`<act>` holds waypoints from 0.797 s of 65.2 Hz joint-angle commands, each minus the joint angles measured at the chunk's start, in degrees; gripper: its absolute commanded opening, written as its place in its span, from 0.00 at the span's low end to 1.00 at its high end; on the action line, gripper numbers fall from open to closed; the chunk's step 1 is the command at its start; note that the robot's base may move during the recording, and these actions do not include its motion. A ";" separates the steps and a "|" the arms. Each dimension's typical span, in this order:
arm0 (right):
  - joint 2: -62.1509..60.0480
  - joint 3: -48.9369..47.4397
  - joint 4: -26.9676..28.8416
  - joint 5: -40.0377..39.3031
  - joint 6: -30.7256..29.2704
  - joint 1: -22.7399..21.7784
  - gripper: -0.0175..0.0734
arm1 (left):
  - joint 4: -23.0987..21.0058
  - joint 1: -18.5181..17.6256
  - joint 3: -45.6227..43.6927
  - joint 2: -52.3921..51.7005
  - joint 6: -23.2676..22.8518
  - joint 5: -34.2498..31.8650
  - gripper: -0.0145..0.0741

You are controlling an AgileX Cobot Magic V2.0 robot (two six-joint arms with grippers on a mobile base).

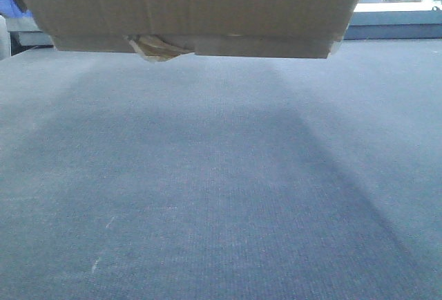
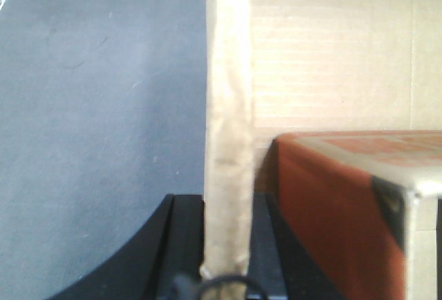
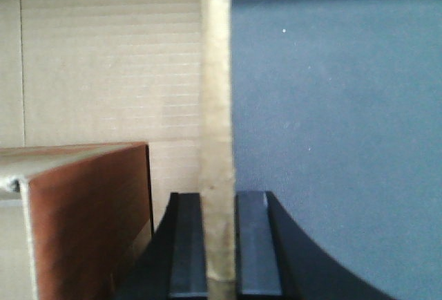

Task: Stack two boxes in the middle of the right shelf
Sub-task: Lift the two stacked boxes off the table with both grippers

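Left gripper [image 2: 226,207] first: its two black fingers [image 2: 181,251] are set narrow and pinch the left wall [image 2: 228,92] of the big box [image 2: 331,51]. One finger is outside the wall and one inside, so it's properly holding cardboard. Outside that wall there's only grey carpet [image 2: 103,106] down below. Inside it you see the corrugated inner face of the big box, and tucked in there is a smaller box [image 2: 324,217]. It looks reddish-brown in this light, with pale tape along its edges, and it sits close beside the gripped wall. From the front camera the big box fills the top of the shot, hanging clear above the carpet with its shadow [image 1: 207,162] spread out underneath. Past its left corner there's a bit of something blue [image 1: 7,1]. A scrap of torn yellowish tape [image 1: 157,48] dangles from its lower edge, left of centre. Past its right corner a pale ledge [image 1: 397,15] shows in the background, and honestly I can't make out what it is. Right gripper [image 3: 218,200] is the mirror image, fingers close together and clamped on the right wall [image 3: 215,72]. The smaller box is on the inner side of that wall and bare carpet is on the outer side.
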 commanded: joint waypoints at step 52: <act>-0.38 -0.89 -3.71 -4.59 -2.49 -0.42 0.03 | 3.37 0.17 -0.81 -1.15 -1.06 -1.94 0.04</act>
